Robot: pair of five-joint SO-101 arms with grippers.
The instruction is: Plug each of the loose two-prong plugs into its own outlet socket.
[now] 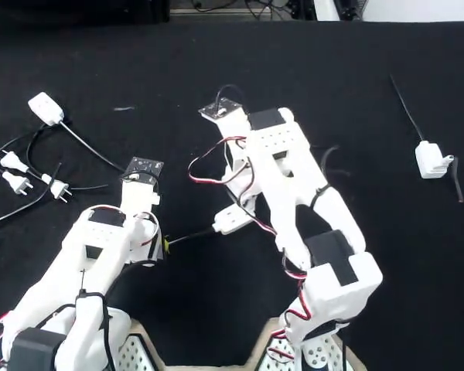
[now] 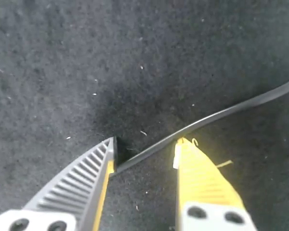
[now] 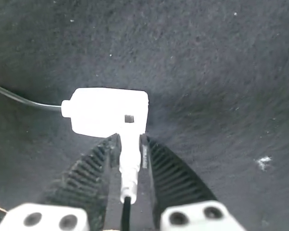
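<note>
Right wrist view, plug (image 3: 129, 163) between right jaws

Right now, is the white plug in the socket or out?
In, it seems. The white plug butts right against the socket with no prongs showing between them, and the right gripper is clamped on it.

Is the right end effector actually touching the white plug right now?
Touching. In the right wrist view the right end effector presses against both sides of the white plug, with no gap visible.
</note>
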